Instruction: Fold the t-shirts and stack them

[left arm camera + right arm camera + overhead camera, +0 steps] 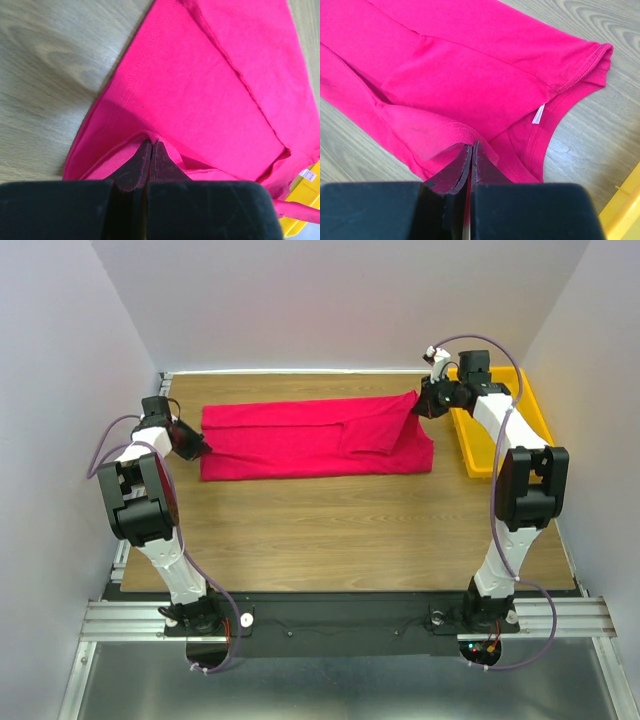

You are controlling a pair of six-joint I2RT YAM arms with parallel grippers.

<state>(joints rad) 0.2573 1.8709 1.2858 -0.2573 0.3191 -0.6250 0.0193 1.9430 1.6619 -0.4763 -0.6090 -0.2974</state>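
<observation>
The crimson-pink t-shirt [310, 440] lies as a long band across the far half of the table [340, 540], running from the left side almost to the yellow tray [540, 420] on the right. It looks already doubled lengthwise: layered edges and a seam line cross the cloth. The collar end points right, where the small white neck label [538, 115] sits beside the curved neck opening. The fabric is plain, soft and mostly flat, with shallow creases near the middle.

The left gripper [151, 145] is closed tight on the edge of the shirt's left end, low at the table. The right gripper [471, 147] is likewise pinched on a fold of cloth at the far right corner, which rises off the wood in a small peak.

With both ends held, the step in hand appears to be the crosswise fold, or a last pull to smooth the band before it. The next move probably calls for one end to be carried over to meet the other. Both pinches would need to stay firm and the edges aligned, so the layers do not slide apart or bunch. No second shirt is in view to stack on.
</observation>
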